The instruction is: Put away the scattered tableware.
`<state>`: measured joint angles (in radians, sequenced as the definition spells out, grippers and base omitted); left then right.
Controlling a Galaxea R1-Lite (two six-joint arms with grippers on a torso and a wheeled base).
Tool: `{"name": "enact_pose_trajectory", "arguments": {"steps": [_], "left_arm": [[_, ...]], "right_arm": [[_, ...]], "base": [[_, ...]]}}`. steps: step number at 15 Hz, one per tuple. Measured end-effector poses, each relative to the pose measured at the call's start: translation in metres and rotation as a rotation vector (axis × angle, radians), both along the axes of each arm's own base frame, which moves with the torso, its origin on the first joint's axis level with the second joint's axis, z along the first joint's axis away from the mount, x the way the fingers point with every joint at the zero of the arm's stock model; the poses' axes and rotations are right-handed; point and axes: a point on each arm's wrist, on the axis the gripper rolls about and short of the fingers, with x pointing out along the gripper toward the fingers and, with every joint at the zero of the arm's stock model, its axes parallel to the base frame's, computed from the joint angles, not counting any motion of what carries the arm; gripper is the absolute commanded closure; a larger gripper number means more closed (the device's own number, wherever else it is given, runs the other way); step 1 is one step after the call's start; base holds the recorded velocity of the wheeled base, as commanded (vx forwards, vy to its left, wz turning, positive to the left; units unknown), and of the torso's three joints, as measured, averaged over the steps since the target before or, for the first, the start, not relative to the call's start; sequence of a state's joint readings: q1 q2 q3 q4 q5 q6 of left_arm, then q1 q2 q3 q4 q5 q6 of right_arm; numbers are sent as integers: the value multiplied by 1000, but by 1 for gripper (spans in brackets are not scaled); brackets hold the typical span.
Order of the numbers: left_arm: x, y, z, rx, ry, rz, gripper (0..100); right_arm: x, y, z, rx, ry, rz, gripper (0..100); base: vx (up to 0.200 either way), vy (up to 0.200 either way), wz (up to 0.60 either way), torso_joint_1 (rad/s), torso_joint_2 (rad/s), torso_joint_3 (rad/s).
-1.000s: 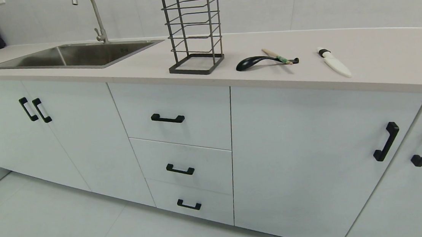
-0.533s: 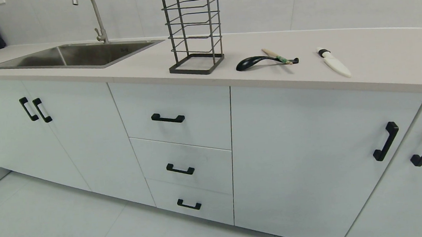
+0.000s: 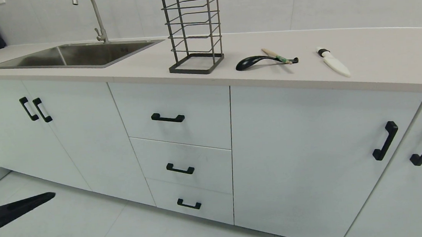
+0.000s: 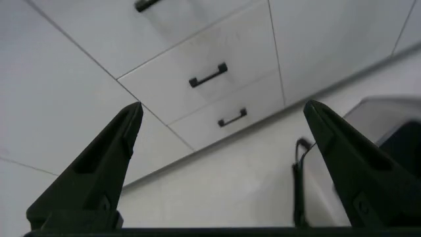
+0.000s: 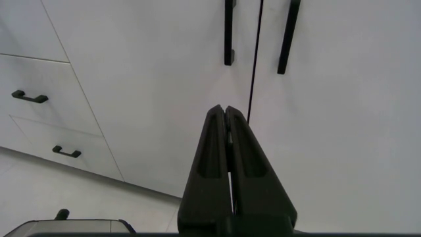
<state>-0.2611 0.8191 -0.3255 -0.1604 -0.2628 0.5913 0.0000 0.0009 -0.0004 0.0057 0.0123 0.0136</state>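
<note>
3 pieces of tableware lie on the worktop (image 3: 382, 63) in the head view: a black spoon (image 3: 252, 62), a wooden stick (image 3: 275, 55) with a green band, and a white knife (image 3: 334, 63) with a black band. The stick crosses the spoon's handle near its end, touching it; the knife lies apart, further to the robot's right. Just left of the spoon stands a tall wire rack (image 3: 193, 28), between the tableware and the sink (image 3: 75, 56) with its tap (image 3: 91, 14).

Low at the robot's left in that view, the left claw (image 3: 71, 221) hangs above the floor with its 2 fingers spread wide, grasping nothing. The left wrist view looks between those fingers (image 4: 222, 108) at the lower drawers (image 4: 208, 74) and the floor tiles. The right wrist view has the right claw (image 5: 227, 112) clenched, fingers pressed together with nothing between them, facing 2 cupboard doors with upright black handles (image 5: 229, 29).
</note>
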Motion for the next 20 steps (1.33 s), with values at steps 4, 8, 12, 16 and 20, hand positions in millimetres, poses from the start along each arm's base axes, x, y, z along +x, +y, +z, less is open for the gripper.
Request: {"name": "enact_pose_trajectory", "arguments": {"steps": [4, 8, 12, 16, 20], "left_arm": [[48, -17, -16, 334, 1, -184, 0], [75, -29, -37, 433, 103, -271, 0], [109, -50, -45, 464, 101, -338, 0], [139, -68, -65, 494, 129, -377, 0], [171, -73, -86, 489, 107, -338, 0]], "right_arm": [[0, 0, 0, 0, 0, 0, 100], [0, 0, 0, 0, 0, 0, 100], [0, 0, 0, 0, 0, 0, 100], [0, 0, 0, 0, 0, 0, 100], [0, 0, 0, 0, 0, 0, 100]], "base": [[0, 0, 0, 0, 0, 0], [0, 0, 0, 0, 0, 0], [0, 0, 0, 0, 0, 0], [0, 0, 0, 0, 0, 0], [0, 0, 0, 0, 0, 0]]}}
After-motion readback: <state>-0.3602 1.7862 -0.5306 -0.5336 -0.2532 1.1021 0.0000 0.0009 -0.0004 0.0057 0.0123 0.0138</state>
